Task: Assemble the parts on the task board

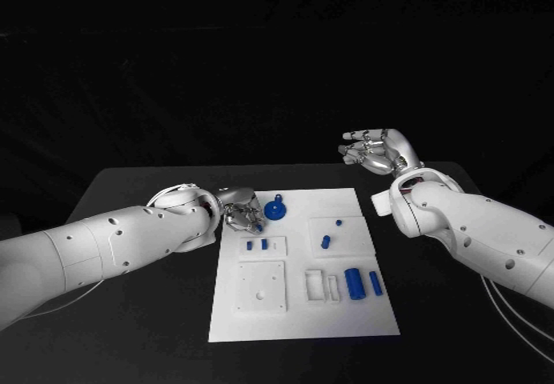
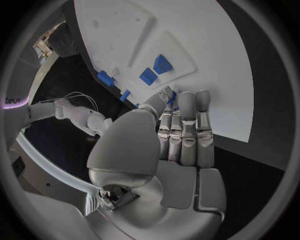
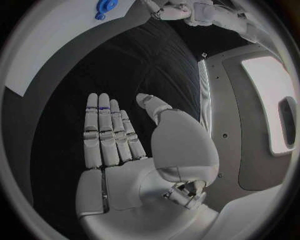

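Observation:
The white task board (image 1: 303, 316) lies mid-table. At its far edge rests a round blue disc part (image 1: 276, 209) (image 3: 105, 6). Two small blue squares (image 1: 256, 244) (image 2: 155, 70) sit in a raised plate. Small blue pegs (image 1: 326, 240) (image 2: 105, 78) lie further right, and two blue cylinders (image 1: 363, 282) stand at the near right. My left hand (image 1: 240, 214) (image 2: 181, 125) hovers at the board's far left edge, nearly closed, gripping a small blue part at its fingertips; a blue sliver shows beside its thumb tip. My right hand (image 1: 375, 152) (image 3: 119, 135) is raised beyond the table's far right, open and holding nothing.
The board carries a white recessed plate (image 1: 262, 286) at the near left and narrow white slots (image 1: 321, 286) beside the cylinders. Black table (image 1: 138, 192) surrounds the board on all sides. My right forearm (image 1: 462, 228) hangs over the table's right side.

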